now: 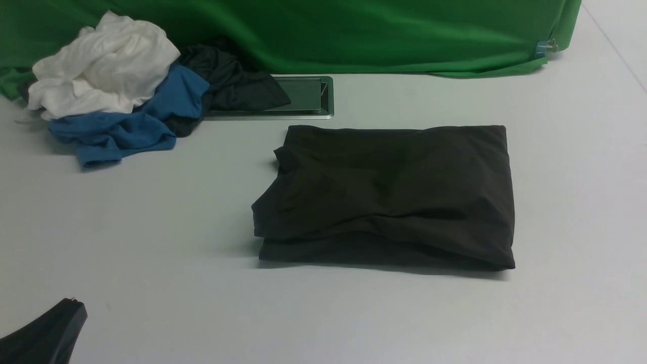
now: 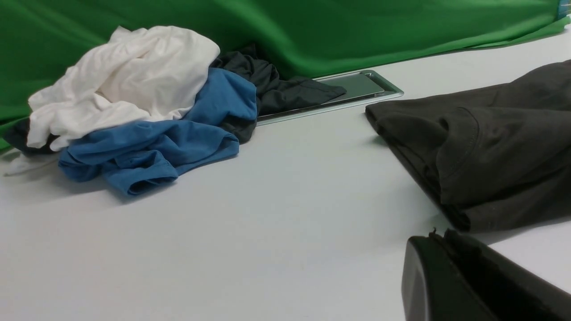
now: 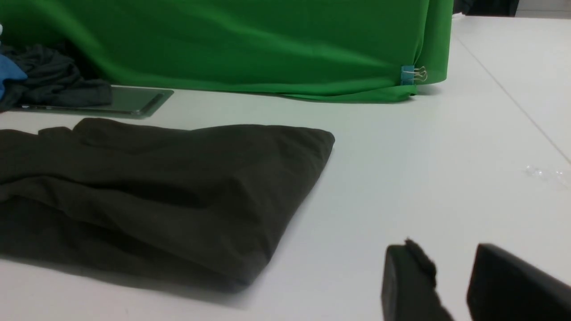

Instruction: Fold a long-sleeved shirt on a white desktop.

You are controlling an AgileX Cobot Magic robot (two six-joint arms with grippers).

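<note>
The long-sleeved shirt (image 1: 389, 197) lies folded into a thick, roughly rectangular packet on the white counter (image 1: 151, 242), just in front of the small metal-framed hatch (image 1: 303, 96) and slightly toward the robot's right of it. Its long axis runs from side to side across the front view, parallel to the hatch's long edge, with stacked layers showing along the near edge and a looser, stepped end facing left. No print or lettering is visible on the upper face. The left end effector (image 1: 76, 306) is held well above the counter at the near left, well apart from the shirt's stepped end; in the left wrist view (image 2: 439, 240) its jaws are pressed together and hold nothing, and the shirt lies ahead of it and to its right. The right end effector (image 3: 446, 267) appears only in its own wrist view, jaws parted with a clear gap and empty, near the shirt's right near corner, the packet lying ahead and to its left. Judged from this layout, the right arm is the nearer, and any further fold would most likely cross the long axis, end toward end. Beyond the hatch's left end sits a heap of white (image 1: 101, 65), blue (image 1: 131, 121) and dark (image 1: 227, 81) garments, the dark one draped over the hatch, with the green cloth (image 1: 354, 30) behind.
</note>
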